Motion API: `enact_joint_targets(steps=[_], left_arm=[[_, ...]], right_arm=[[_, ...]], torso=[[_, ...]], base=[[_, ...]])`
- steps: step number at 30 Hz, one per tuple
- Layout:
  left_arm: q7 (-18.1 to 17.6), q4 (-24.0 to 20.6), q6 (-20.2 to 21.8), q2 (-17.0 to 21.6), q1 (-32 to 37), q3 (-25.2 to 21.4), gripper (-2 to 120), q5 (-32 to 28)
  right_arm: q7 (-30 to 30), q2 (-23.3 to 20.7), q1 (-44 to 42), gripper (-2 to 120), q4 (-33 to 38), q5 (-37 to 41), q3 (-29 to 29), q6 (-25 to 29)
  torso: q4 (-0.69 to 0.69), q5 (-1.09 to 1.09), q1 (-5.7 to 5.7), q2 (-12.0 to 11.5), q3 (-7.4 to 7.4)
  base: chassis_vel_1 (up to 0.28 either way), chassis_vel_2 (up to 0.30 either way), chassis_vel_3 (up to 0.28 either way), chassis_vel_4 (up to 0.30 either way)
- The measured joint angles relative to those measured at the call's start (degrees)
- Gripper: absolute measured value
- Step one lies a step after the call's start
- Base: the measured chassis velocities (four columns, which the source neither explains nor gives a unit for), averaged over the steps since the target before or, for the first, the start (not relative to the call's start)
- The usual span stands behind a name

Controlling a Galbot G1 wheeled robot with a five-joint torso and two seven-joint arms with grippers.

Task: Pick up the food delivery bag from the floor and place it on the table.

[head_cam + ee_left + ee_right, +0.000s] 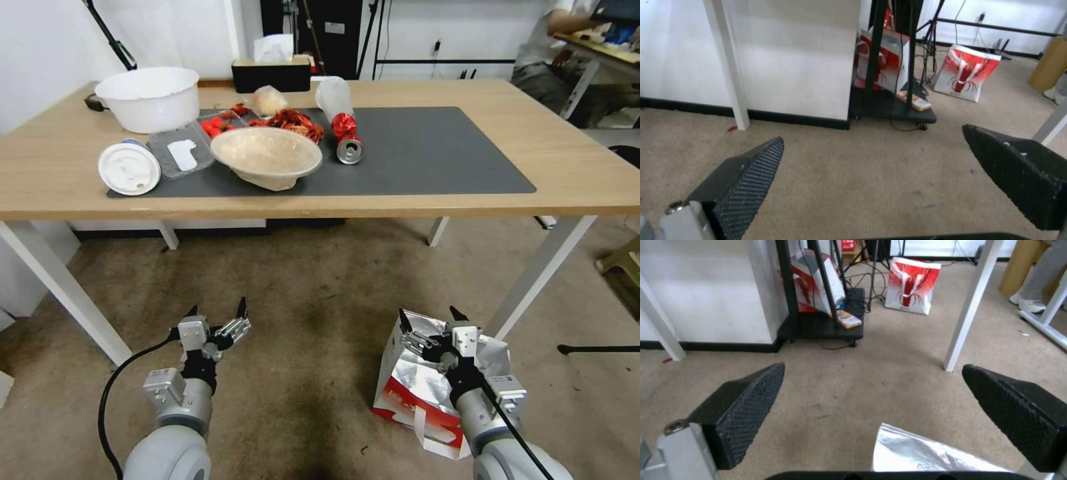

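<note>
The food delivery bag [417, 393] stood on the floor [313, 313] just in front of the desk's [587, 180] right-hand white leg [540, 273], its foil-lined mouth open upward and a white strap handle [437, 437] drooping down the near side. The right tool [430, 320] hung over the bag's open top with its fingers spread apart and nothing between them; in the right wrist view a corner of the foil lining [925, 453] lay just below the gap, so the tool seemed lined up for a reach down toward the rim or a handle, though no contact had been made. The left tool [217, 312] hovered above bare carpet well to the left of the bag, also spread wide and empty, apparently waiting. On the desk, a white tub [150, 97], a lidded cup [129, 168], a wide bowl [267, 157] and a tipped can [347, 137] crowded the left half of the dark mat [433, 153], while the mat's right half lay bare, the likeliest landing spot. The lift would probably have to clear the desk's front edge, and the leg stood close beside the bag, leaving less room on that side than toward the open carpet.
</note>
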Motion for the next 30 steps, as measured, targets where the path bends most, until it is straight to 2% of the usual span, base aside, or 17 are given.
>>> enact_joint_targets(steps=[11,30], left_arm=[[0.2,0.1,-0.4,-0.3,0.1,0.2,100,0.2],[0.5,0.7,-0.8,-0.2,0.1,0.5,100,0.5]], right_arm=[[-0.2,-0.3,-0.2,100,0.8,0.5,0.8,0.0],[-0.4,-0.6,-0.3,100,0.4,0.4,1.2,0.0]], torso=[[0.0,0.0,-0.78,-2.2,-1.45],[0.0,0.0,-1.95,-6.8,-4.89]], base=[[0.0,0.0,0.0,0.0],[0.0,0.0,0.0,0.0]])
